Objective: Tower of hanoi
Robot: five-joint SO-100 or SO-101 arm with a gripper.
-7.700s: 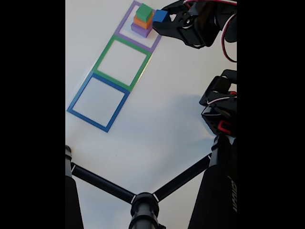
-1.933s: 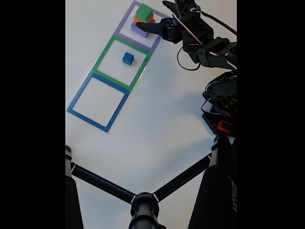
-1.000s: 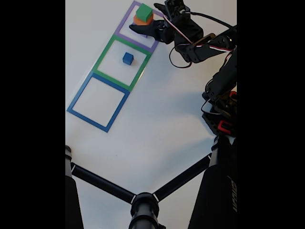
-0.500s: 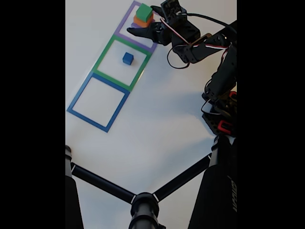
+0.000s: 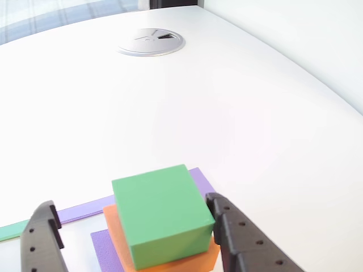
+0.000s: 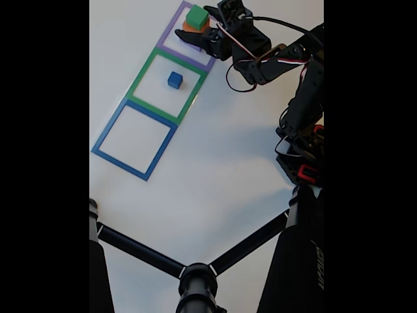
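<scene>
The tower of hanoi stack stands in the purple square outline [image 6: 168,47] at the top of the fixed view. Its green block [image 6: 196,15] sits on the orange block [image 6: 189,27]. The other view shows the green block [image 5: 161,212] on the orange block [image 5: 173,259], with the purple block [image 5: 104,252] beneath. The blue cube [image 6: 174,79] rests alone inside the green outline [image 6: 139,75]. My gripper [image 6: 194,25] is open and straddles the stack. One dark finger [image 5: 42,241] stands off the green block's left and the other finger [image 5: 238,238] lies close to its right side.
An empty blue outline [image 6: 107,134] lies below the green one. Black tripod legs [image 6: 146,253] cross the bottom of the fixed view. The arm's base [image 6: 303,163] is at the right. A round grey table grommet [image 5: 151,42] lies far beyond the stack.
The blue cube, held at the start, now lies in the green outline. Over the last second the open gripper has slid further over the stack, until its fingers flank the green block.
</scene>
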